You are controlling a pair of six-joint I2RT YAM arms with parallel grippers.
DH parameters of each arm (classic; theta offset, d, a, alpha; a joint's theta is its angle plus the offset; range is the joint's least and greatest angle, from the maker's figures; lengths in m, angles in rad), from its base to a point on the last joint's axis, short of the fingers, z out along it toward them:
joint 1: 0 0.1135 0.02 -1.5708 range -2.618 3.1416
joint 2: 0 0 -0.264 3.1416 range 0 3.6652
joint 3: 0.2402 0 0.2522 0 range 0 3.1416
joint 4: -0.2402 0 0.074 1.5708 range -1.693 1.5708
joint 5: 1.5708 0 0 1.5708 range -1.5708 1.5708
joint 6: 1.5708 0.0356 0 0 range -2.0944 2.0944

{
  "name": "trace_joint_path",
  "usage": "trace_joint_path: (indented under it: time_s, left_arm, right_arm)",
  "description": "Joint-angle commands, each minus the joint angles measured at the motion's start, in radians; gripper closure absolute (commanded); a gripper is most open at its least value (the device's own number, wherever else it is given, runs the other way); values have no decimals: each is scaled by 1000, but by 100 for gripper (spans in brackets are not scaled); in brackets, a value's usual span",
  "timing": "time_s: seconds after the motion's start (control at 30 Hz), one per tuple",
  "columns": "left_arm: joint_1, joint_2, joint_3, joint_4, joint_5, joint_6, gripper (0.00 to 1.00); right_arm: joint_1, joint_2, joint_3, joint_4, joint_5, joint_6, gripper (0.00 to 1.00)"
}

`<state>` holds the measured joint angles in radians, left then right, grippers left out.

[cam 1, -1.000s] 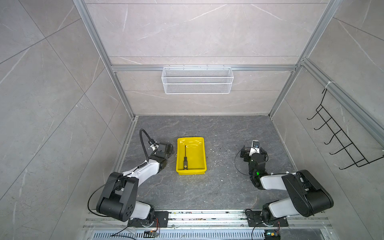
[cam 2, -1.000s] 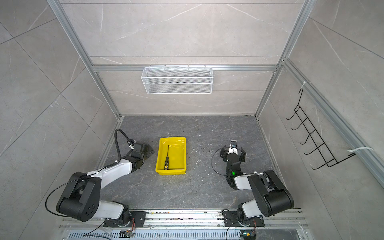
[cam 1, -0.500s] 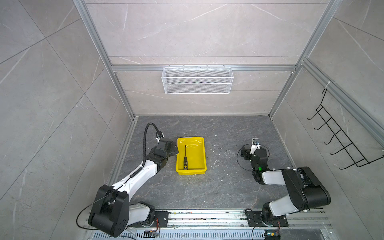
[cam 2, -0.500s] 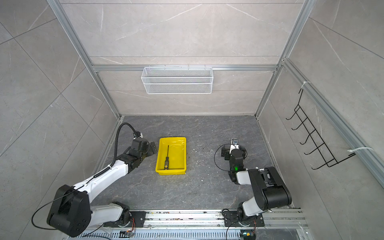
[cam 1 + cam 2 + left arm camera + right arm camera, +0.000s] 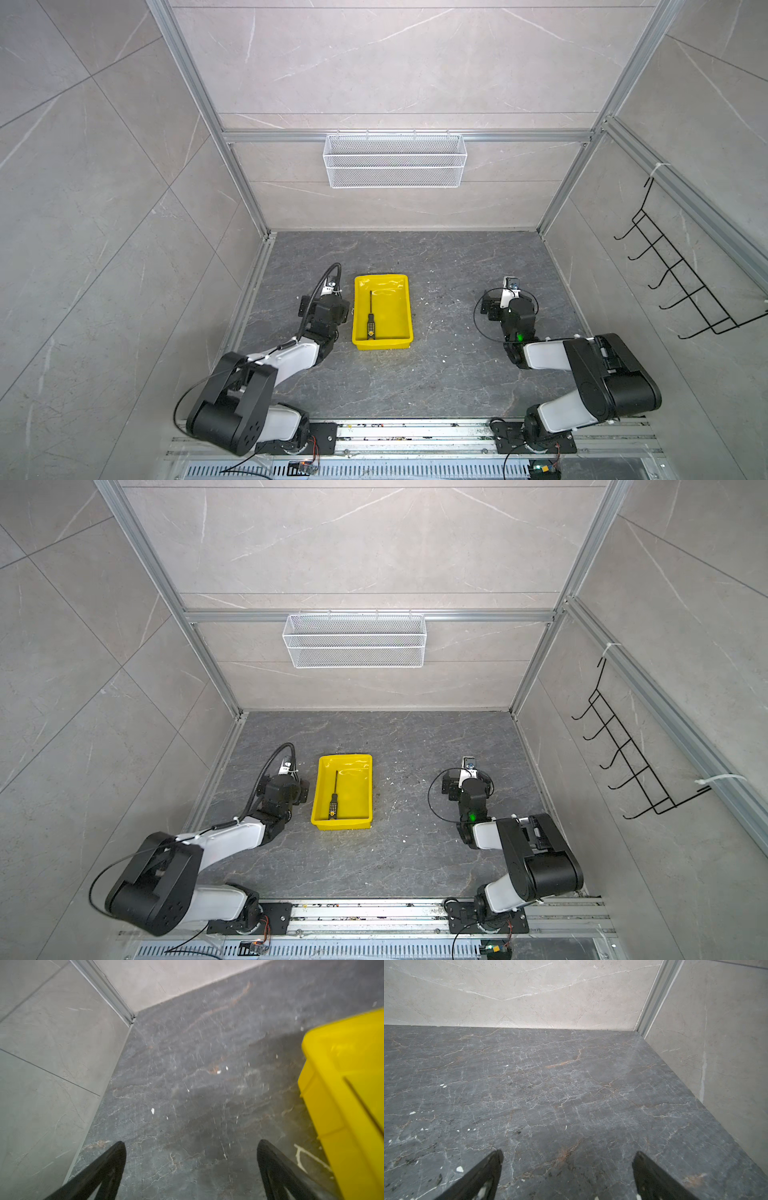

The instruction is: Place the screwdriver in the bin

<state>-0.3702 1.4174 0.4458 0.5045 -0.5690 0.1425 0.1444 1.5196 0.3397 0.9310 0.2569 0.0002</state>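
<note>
— How are the grippers set?
— The left gripper (image 5: 190,1145) is spread wide, nothing held, just beside the bin (image 5: 382,344). The right gripper (image 5: 569,1154) is likewise spread, well apart from the bin.
— And the screwdriver?
— The screwdriver (image 5: 370,318) is laid flat inside the bin.

A white wire mesh basket (image 5: 395,160) hung on the back wall at twelve o'clock; a black wire hook rack (image 5: 681,270) hung on the side wall at three o'clock; the dark marbled desk (image 5: 436,374) carried scattered white flecks (image 5: 443,1085); a metal rail (image 5: 415,432) ran along six o'clock.
</note>
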Motion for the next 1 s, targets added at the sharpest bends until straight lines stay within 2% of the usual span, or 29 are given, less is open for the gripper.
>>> trace_joint_path:
  time_s: [0.0,0.07,0.1,0.17,0.3,0.43,0.5,0.6,0.67,0.77,0.97]
  left_arm:
    - [39,61,-29,263,50,112,0]
    - [51,83,-42,299,93,140,0]
    - [53,97,-48,348,74,147,0]
    - [61,90,-36,311,70,127,0]
    - [92,74,-61,353,53,83,0]
    - [221,16,-148,430,156,-49,0]
    - [295,41,-215,576,209,-121,0]
    - [297,58,-207,559,249,-110,0]
    - [296,125,-194,635,212,-98,0]
    - [319,87,-144,457,257,-133,0]
    - [331,90,-128,437,271,-139,0]
  right_arm:
    - [1,4,5,-11,-8,13,0]
    - [0,4,5,-11,-7,14,1]
    - [1,4,5,-12,-7,13,0]
    - [1,4,5,-12,-8,13,0]
    - [0,4,5,-11,-7,14,0]
    - [0,4,5,-12,-8,14,0]
    - [1,4,5,-12,-8,13,0]
    - [2,4,6,-11,-8,14,1]
    - [0,4,5,-12,-8,13,1]
    - [1,4,5,-12,-8,13,0]
    - [0,5,8,-15,-9,13,0]
